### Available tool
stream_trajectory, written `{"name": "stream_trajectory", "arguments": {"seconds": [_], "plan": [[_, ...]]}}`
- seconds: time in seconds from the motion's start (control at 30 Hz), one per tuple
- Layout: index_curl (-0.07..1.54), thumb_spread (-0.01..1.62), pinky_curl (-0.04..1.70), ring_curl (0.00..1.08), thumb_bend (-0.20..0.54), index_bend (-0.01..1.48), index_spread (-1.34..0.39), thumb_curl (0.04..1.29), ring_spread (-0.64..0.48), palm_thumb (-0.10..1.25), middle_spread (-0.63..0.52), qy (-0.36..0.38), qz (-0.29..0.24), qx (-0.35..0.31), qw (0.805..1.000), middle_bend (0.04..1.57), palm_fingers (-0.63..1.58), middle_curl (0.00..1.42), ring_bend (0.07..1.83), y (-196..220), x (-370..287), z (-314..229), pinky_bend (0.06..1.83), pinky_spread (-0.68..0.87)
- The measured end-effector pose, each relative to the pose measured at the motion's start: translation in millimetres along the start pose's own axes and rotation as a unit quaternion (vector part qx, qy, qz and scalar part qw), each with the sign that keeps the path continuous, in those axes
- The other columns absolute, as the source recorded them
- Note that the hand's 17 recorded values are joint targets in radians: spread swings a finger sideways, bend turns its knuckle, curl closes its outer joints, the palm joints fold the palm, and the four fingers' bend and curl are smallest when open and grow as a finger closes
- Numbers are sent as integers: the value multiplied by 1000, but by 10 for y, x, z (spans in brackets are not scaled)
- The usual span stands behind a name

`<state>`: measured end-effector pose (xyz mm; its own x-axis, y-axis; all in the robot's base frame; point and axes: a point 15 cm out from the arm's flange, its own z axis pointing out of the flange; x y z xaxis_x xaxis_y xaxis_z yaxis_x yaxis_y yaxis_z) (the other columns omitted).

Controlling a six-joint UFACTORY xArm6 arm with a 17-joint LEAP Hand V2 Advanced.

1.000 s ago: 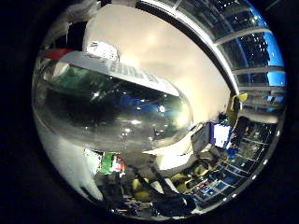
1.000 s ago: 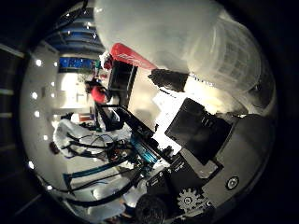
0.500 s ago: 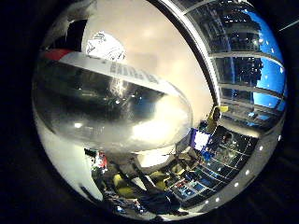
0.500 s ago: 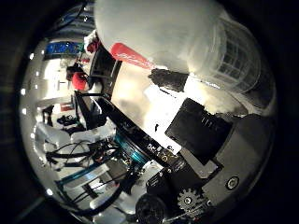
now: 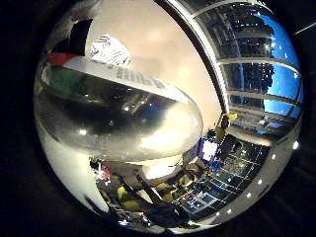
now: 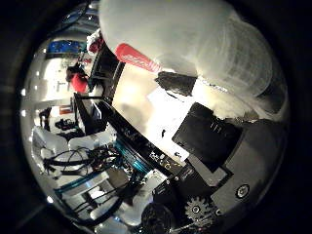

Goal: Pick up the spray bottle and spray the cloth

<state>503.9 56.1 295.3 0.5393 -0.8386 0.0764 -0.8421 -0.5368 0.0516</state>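
lab or office: monitors (image 6: 87, 114), desks, ceiling spotlights (image 5: 295, 145), big windows (image 5: 256, 64).

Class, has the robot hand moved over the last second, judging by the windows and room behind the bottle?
Yes. The spray bottle stays fixed against the palm, while the windows swing across, so the robot hand turned, carrying the bottle.

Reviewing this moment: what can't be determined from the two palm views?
- Cloth: not identifiable in either view; the spray bottle fills much of the little finger side view, blocking what lies behind.
- Bottle nozzle: only the red trigger part shows in the thumb side view; the nozzle's direction is unclear.
- Hand: only black and geared body parts show; finger curl around the bottle is out of sight.
- Liquid level: lost in reflections.
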Motion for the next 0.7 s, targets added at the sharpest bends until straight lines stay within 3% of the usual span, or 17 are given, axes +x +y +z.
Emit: {"name": "stream_trajectory", "arguments": {"seconds": [0.23, 0.43, 0.53, 0.7], "plan": [[800, 1009, 1543, 789, -14, 1207, -196, 663, -220, 1046, -98, -14, 7, 19, 1000, 1413, 1129, 658, 1362, -152, -26, 124, 1005, -144], [800, 1000, 1546, 794, -15, 1206, -197, 668, -221, 1033, -98, -113, 46, 73, 990, 1417, 1130, 660, 1358, -296, -268, -45, 1004, -145], [800, 999, 1547, 796, -14, 1206, -197, 671, -221, 1032, -99, -179, 65, 114, 975, 1417, 1129, 661, 1357, -424, -447, -226, 1003, -145], [800, 999, 1548, 799, -13, 1206, -197, 675, -222, 1034, -99, -299, 81, 185, 933, 1416, 1130, 662, 1355, -690, -806, -593, 1003, -146]]}}
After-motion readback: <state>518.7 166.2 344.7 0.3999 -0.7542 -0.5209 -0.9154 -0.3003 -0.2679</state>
